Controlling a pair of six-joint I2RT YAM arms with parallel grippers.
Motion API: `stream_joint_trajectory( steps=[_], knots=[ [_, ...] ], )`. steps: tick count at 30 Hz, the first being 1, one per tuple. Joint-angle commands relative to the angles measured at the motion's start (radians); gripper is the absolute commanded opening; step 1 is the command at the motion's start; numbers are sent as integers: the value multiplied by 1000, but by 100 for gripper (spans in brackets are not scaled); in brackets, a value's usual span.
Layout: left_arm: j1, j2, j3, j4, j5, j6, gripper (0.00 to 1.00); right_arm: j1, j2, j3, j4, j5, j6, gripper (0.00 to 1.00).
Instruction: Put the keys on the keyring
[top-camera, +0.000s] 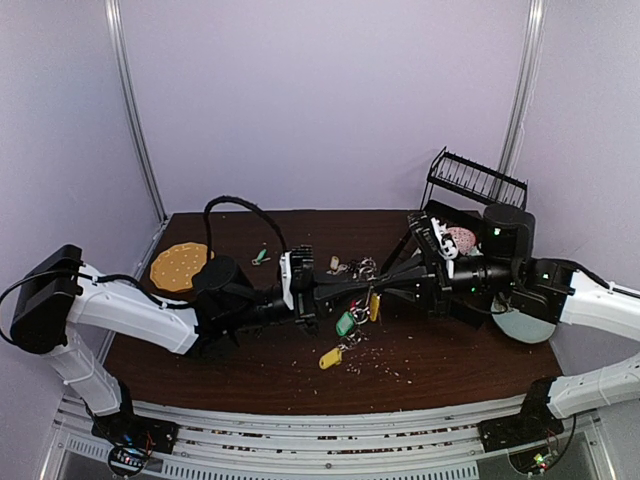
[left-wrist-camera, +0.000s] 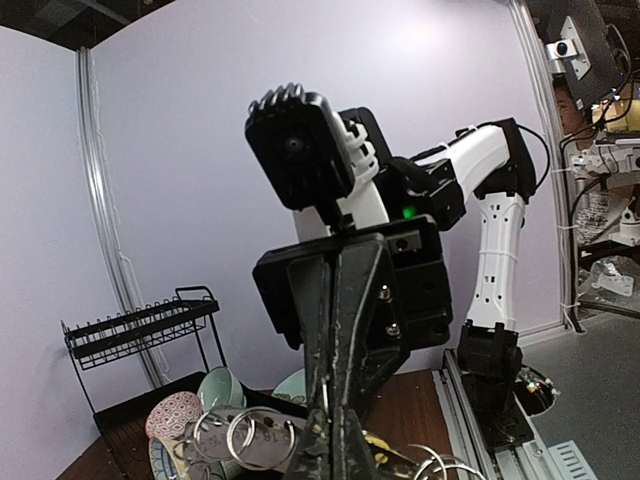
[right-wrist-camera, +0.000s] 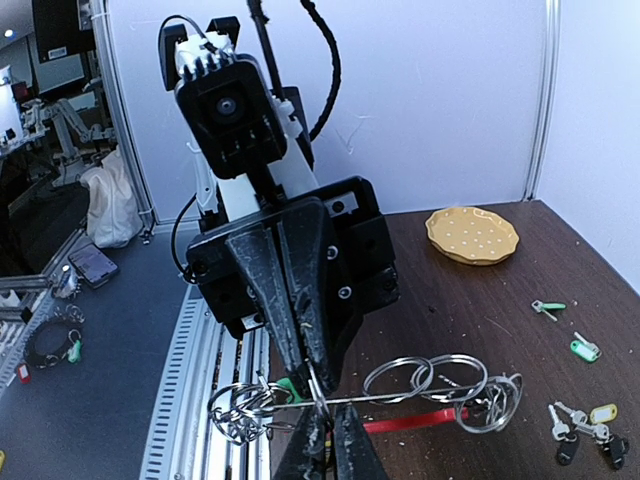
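Observation:
Both grippers meet tip to tip above the middle of the table. My left gripper (top-camera: 352, 291) (right-wrist-camera: 318, 376) is shut on a small silver ring (right-wrist-camera: 322, 388). My right gripper (top-camera: 378, 290) (right-wrist-camera: 328, 437) is shut where that ring crosses the thin silver wire of the keyring (right-wrist-camera: 410, 393), whose red arc (right-wrist-camera: 415, 420) hangs just below. More split rings (right-wrist-camera: 440, 378) (left-wrist-camera: 245, 436) are strung along the wire. Keys with a green tag (top-camera: 345, 323) and a yellow tag (top-camera: 375, 305) dangle under the grippers. Another yellow-tagged key (top-camera: 330, 357) lies on the table.
A yellow plate (top-camera: 180, 266) lies at the far left. A green-tagged key (top-camera: 261, 256) lies behind the left arm. A black dish rack (top-camera: 475, 180), a patterned bowl (top-camera: 460, 240) and a pale plate (top-camera: 525, 320) are on the right. Several loose keys (right-wrist-camera: 590, 420) lie on the table.

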Motion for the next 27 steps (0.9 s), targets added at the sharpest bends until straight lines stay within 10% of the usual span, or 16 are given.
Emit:
stream_joint_trajectory(
  steps=[1,7,10,13,19,27],
  knots=[
    [-3,-33,5,29,-4,0,0,5,-7,37,24,-28,7,0],
    [0,-35,12,-37,-9,-9,0,4,-23,59,-57,-4,-37,0],
    [12,-70,24,-186,-20,18,31,4,-24,144,-265,112,-133,0],
    [17,-122,47,-396,-29,96,36,21,0,228,-489,298,-209,0],
    [17,-118,235,-831,-90,193,32,143,121,392,-793,598,-292,0],
    [17,-92,276,-899,-68,198,21,214,143,437,-775,606,-309,0]
  ],
)
